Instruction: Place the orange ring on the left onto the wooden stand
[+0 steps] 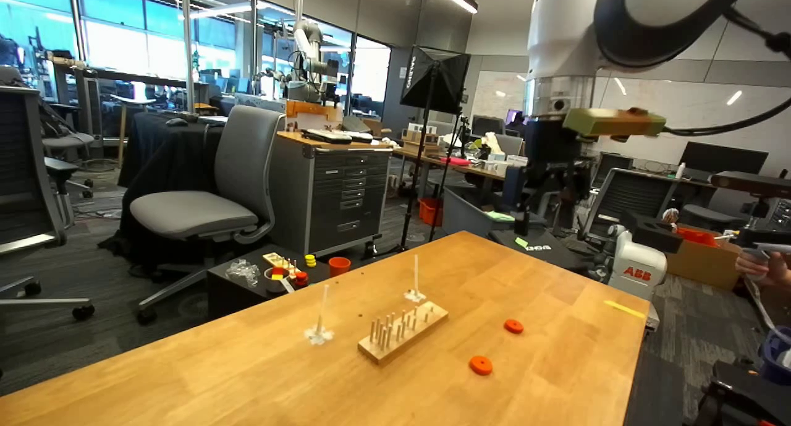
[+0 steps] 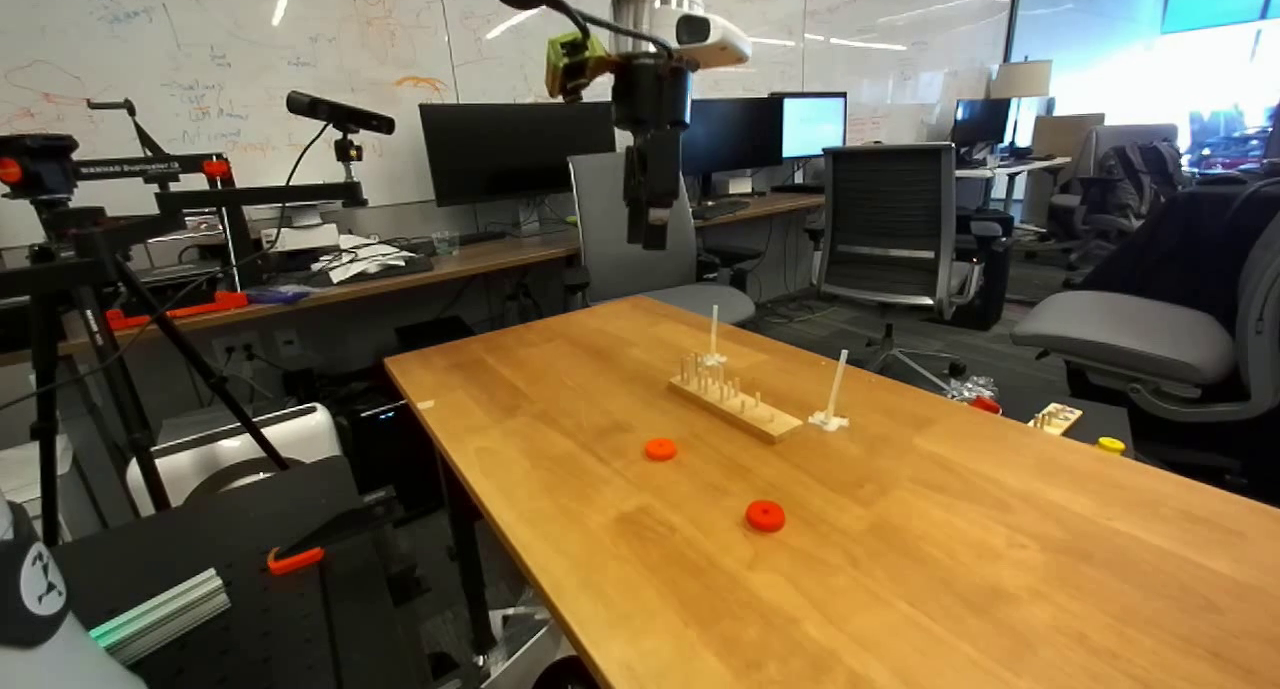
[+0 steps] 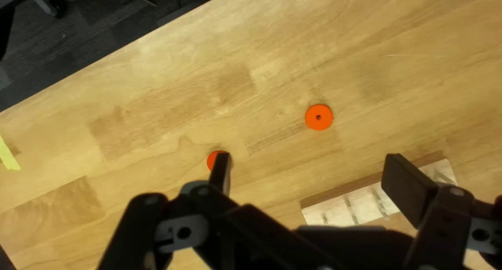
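Note:
Two flat orange rings that look alike lie on the table, apart from each other and from the wooden stand. One ring (image 1: 481, 365) (image 2: 660, 449) (image 3: 319, 117) is more orange and fully visible. The redder ring (image 1: 513, 326) (image 2: 765, 516) (image 3: 212, 160) is partly hidden behind a finger in the wrist view. I cannot tell for sure which is meant by left. The pale wooden stand (image 1: 401, 333) (image 2: 735, 407) (image 3: 337, 209) has several upright pegs and bears no ring. My gripper (image 1: 550, 219) (image 2: 650, 231) (image 3: 308, 156) is open and empty, high above the table.
Two single thin upright pegs (image 1: 322, 311) (image 1: 416, 274) stand on the wooden table (image 1: 247, 376) beside the stand; both also show in an exterior view (image 2: 714, 334) (image 2: 836, 389). A black side table (image 1: 228, 296) with small toys stands beyond the table edge.

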Robot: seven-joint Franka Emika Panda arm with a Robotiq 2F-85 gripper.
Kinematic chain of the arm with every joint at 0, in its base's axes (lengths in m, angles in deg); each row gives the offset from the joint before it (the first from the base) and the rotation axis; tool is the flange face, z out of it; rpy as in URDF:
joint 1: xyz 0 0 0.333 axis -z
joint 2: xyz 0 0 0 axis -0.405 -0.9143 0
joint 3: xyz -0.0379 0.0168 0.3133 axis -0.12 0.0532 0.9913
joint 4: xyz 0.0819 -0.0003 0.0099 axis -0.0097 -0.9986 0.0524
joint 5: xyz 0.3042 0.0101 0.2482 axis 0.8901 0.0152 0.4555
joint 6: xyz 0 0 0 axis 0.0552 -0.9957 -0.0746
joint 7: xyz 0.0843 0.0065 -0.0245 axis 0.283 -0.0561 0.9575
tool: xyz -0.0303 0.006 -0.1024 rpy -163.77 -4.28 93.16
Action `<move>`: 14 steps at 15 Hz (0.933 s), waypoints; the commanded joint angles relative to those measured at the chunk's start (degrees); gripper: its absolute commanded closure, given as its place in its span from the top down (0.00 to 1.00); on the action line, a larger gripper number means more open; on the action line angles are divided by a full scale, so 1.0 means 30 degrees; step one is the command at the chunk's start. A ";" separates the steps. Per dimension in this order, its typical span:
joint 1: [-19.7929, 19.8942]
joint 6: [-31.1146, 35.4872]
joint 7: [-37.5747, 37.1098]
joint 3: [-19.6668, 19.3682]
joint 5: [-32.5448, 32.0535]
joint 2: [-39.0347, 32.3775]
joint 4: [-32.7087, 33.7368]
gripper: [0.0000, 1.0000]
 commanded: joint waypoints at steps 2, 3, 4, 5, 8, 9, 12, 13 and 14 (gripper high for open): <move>-0.1336 -0.2121 -0.3036 -0.1179 -0.1031 -0.5950 0.5342 1.00; -0.1554 -0.2380 -0.3108 -0.1452 -0.0760 -0.6844 0.6193 1.00; -0.1744 -0.2741 -0.3053 -0.1689 -0.0509 -0.7735 0.7011 1.00; -0.1891 -0.3083 -0.2962 -0.1905 -0.0315 -0.8551 0.7785 1.00; -0.2302 -0.4576 -0.2755 -0.2483 -0.0134 -1.0670 0.9758 1.00; -0.2495 -0.5070 -0.2767 -0.2723 -0.0454 -1.1186 1.0163 1.00; -0.3317 -0.6633 -0.2530 -0.3772 -0.2598 -1.2480 1.0657 1.00; -0.3531 -0.7001 -0.2424 -0.4028 -0.3229 -1.2800 1.0775 1.00; -0.3756 -0.7212 -0.2353 -0.4295 -0.4010 -1.2927 1.0644 1.00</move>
